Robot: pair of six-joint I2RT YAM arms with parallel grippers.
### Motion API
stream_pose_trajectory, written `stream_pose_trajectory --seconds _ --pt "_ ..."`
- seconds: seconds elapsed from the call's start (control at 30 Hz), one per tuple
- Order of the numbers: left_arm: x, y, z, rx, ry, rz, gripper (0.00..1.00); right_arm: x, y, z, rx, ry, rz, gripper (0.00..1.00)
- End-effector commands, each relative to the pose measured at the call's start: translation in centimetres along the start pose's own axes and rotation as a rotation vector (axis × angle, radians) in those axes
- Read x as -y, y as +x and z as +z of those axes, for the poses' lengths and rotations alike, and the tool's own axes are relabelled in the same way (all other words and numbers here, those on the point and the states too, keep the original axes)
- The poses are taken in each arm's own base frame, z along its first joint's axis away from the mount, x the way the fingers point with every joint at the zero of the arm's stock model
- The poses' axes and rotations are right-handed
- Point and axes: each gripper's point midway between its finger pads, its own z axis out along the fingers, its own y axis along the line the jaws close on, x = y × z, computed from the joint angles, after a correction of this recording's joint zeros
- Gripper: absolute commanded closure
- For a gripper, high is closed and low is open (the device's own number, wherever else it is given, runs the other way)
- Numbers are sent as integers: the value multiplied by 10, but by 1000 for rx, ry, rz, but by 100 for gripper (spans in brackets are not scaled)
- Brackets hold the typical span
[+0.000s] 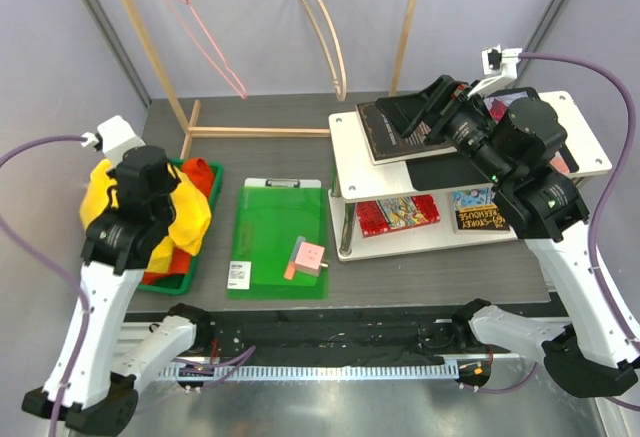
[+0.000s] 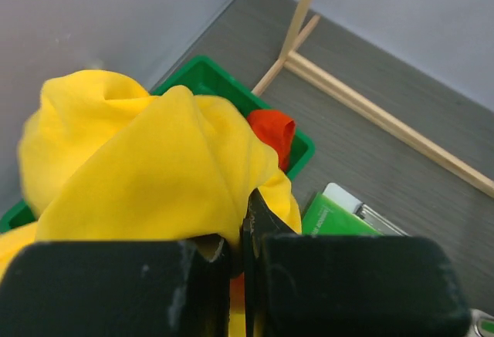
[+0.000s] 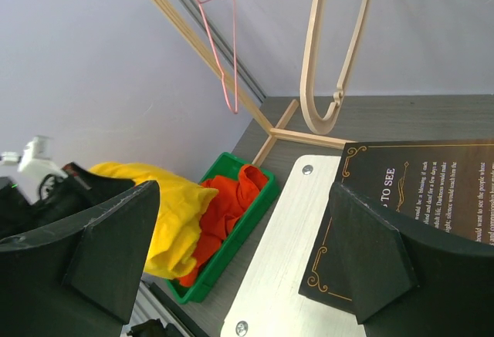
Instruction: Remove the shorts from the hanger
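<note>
The left gripper (image 2: 238,248), clamped on the bright yellow cloth shorts (image 2: 139,167), held them over the green plastic bin (image 2: 297,152); releasing looked next. The right gripper (image 3: 243,252) gaped wide, empty.

The left arm (image 1: 92,305) and right arm (image 1: 585,277) have white links, rounded black joint housings and purple cables (image 1: 40,142). A white camera mount (image 1: 118,135) tops each wrist. The left tool (image 2: 239,233) and right tool (image 3: 247,237) carry blocky matte-black fingers (image 3: 116,244).

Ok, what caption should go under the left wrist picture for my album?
Left fingers pinch the yellow shorts over a green bin, red shorts peeking out behind.
</note>
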Motion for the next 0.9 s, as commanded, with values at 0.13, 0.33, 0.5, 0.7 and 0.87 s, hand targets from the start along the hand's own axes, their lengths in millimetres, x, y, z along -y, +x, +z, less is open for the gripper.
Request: stream_pose_trajectory --seconds 0.13,0.33,0.5,0.7,0.87 --pt "-18 29 80 -154 -52 -256 100 -9 -9 -5 42 -40 -13 4" --pt "-71 62 134 -264 -182 -529 100 -11 -13 -5 52 -44 -14 4" --pt "-101 141 164 -372 -309 -619 100 -13 -9 -1 35 -59 -10 4" --pt "-149 198 162 -515 -589 -549 100 -15 -8 -3 30 -67 -9 4" --pt "-146 218 161 -625 -575 -608 100 -16 -8 -3 26 -75 -6 4"
